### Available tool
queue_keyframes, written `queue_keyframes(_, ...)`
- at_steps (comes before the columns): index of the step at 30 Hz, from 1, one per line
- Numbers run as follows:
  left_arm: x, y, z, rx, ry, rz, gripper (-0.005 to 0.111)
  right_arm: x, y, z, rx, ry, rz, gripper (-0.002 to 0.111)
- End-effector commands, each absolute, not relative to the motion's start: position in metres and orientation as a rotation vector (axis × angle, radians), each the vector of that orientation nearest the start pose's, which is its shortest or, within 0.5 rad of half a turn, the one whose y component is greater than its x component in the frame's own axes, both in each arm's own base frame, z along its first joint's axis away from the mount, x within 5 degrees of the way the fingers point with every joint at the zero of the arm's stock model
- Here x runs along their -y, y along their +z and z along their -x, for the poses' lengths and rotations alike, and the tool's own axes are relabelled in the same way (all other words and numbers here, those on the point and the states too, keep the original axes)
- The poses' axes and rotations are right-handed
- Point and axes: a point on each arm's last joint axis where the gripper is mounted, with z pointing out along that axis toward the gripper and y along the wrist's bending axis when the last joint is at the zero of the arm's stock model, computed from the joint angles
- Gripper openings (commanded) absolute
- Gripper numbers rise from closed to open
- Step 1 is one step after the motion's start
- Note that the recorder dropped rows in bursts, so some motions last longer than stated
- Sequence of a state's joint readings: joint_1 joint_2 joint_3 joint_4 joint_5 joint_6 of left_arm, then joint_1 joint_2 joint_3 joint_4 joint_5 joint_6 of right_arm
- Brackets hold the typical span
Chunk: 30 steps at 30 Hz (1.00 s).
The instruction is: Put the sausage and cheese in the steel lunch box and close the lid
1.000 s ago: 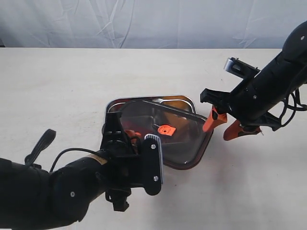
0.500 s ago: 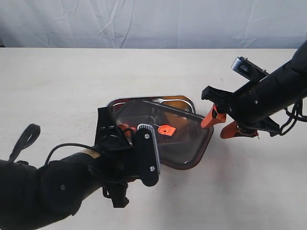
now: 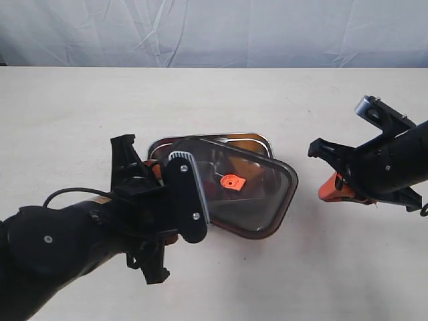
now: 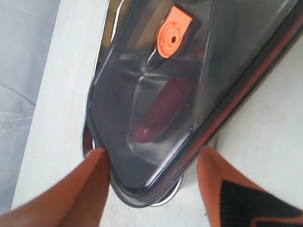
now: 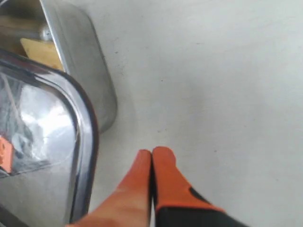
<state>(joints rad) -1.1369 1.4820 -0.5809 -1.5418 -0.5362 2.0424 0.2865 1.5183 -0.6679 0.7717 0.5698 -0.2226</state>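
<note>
The dark translucent lid [image 3: 251, 194] [image 4: 189, 85] lies skewed on the steel lunch box [image 3: 257, 137] [image 5: 87, 61], its orange valve tab [image 4: 173, 35] facing up. Through the lid the red sausage [image 4: 161, 111] shows inside the box. A yellow piece, the cheese [image 5: 40, 51], shows in the uncovered far compartment. My left gripper [image 4: 152, 152] is open, its orange fingers [image 4: 90, 182] straddling the lid's near left corner, both raised above it. My right gripper [image 5: 151, 155] [image 3: 331, 189] is shut on nothing, above the table to the right of the box.
The cream table [image 3: 80, 114] stretches all round the box. A pale wrinkled cloth backdrop [image 3: 214, 30] hangs behind the table's far edge. My left arm's dark bulk covers the front left of the exterior view.
My right gripper has drawn back to the right, away from the lid's right corner, and shut. My left gripper has shifted left to the lid's left corner. The lid stays skewed.
</note>
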Motion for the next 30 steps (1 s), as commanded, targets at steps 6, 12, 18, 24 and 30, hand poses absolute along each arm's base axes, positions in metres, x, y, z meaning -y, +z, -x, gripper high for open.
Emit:
queue_keyframes(6, 0.204, 0.182, -0.149, -1.812, 0.342, -1.427, 0.054, -0.098, 0.182, -0.220, -2.771, 0.721, -0.138, -0.001)
queue_keyframes(12, 0.199, 0.184, -0.151, -1.849, 0.396, -1.371, 0.054, -0.092, 0.164, -0.188, -2.836, 0.747, -0.133, -0.001)
queue_keyframes(18, 0.194, 0.188, -0.153, -1.846, 0.461, -1.335, 0.054, -0.111, 0.168, -0.163, -2.814, 1.112, 0.090, -0.001)
queue_keyframes(24, 0.182, 0.196, -0.158, -1.845, 0.622, -1.238, 0.051, -0.142, 0.170, -0.152, -2.750, 1.143, 0.194, -0.001)
queue_keyframes(30, 0.173, 0.207, -0.159, -1.843, 0.688, -1.157, 0.028, -0.160, 0.173, -0.143, -2.742, 1.176, 0.210, -0.001)
